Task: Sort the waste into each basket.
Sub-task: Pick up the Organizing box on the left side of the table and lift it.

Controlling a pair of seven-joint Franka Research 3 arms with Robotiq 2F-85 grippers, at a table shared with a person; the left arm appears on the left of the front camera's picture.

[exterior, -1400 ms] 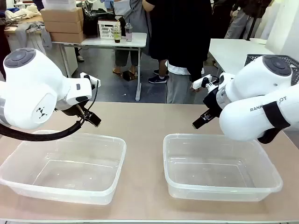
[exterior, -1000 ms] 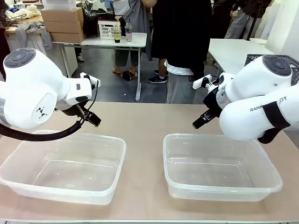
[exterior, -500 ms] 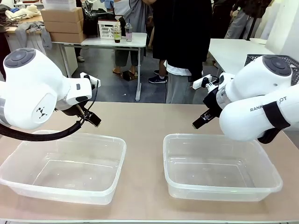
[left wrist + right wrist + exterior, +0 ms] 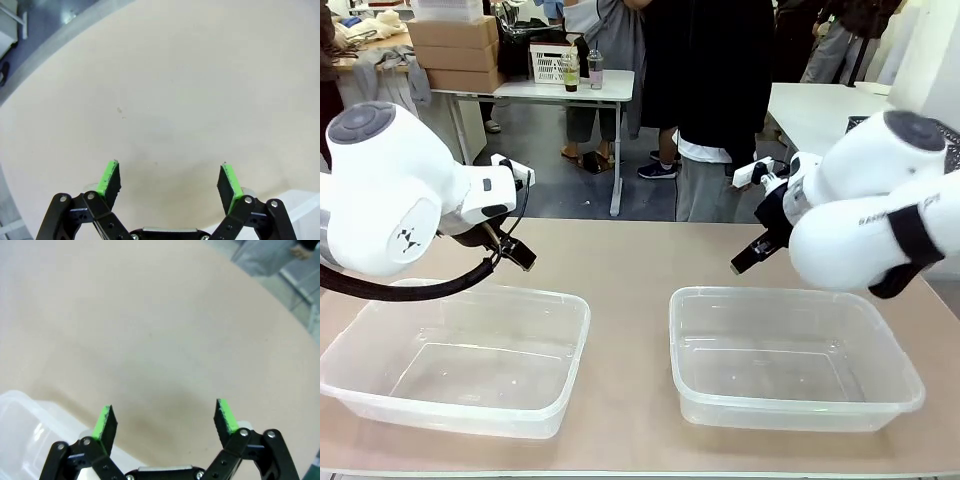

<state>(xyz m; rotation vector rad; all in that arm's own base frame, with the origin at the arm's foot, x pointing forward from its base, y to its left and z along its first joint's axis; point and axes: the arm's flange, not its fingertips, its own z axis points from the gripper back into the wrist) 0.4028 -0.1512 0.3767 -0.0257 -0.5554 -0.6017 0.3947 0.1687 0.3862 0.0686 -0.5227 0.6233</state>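
Two see-through tubs stand on the table, the left basket (image 4: 460,355) and the right basket (image 4: 790,355), both with nothing inside. No cans or bottles show on the table. My left gripper (image 4: 520,258) hovers above the far edge of the left basket, and in the left wrist view it (image 4: 170,182) stands open over bare tabletop. My right gripper (image 4: 745,262) hangs above the far left corner of the right basket; in the right wrist view it (image 4: 165,422) is open, with a corner of the basket (image 4: 20,415) at lower left.
The beige table (image 4: 630,260) stretches between and beyond the tubs. People stand at the far side (image 4: 710,90). A white table (image 4: 550,90) with a small crate and bottles stands behind at the left, another white table (image 4: 820,110) at the right.
The right arm has shifted slightly, its body tilting a little; the gripper stays nearly in place. The left arm has not moved. People in the background have moved a bit.
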